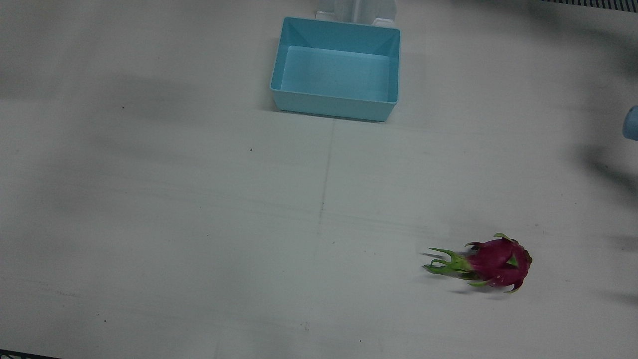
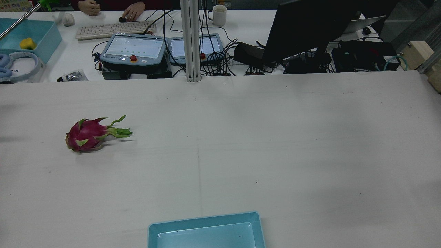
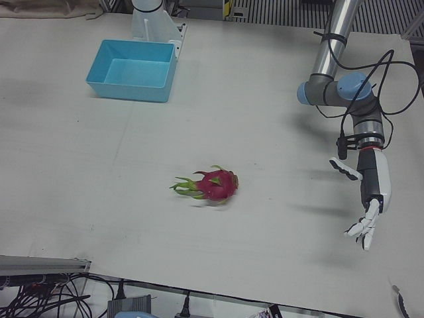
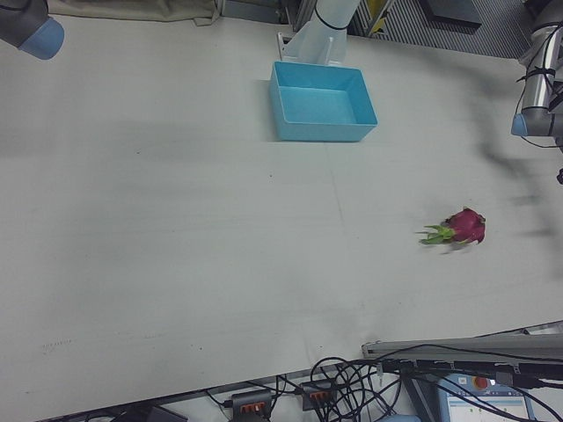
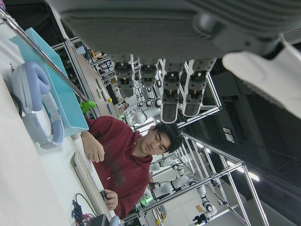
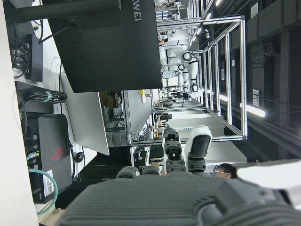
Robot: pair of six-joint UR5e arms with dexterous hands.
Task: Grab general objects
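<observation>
A magenta dragon fruit (image 1: 493,263) with green leaf tips lies on its side on the white table; it also shows in the rear view (image 2: 86,135), the left-front view (image 3: 213,185) and the right-front view (image 4: 464,227). My left hand (image 3: 371,199) hangs above the table well off to the side of the fruit, fingers stretched and apart, holding nothing. In the left hand view its fingers (image 5: 162,94) point out over the operators' desk. My right hand (image 6: 174,197) shows only in its own view, fingers (image 6: 197,146) extended and empty, aimed past the table.
An empty light-blue bin (image 1: 331,105) stands at the robot's edge of the table, mid-width (image 3: 129,89). The left arm's elbow (image 3: 334,89) stands over the table's left half, the right arm's elbow (image 4: 26,26) at the far corner. Monitors, cables and a person lie beyond the table's far edge (image 2: 220,77).
</observation>
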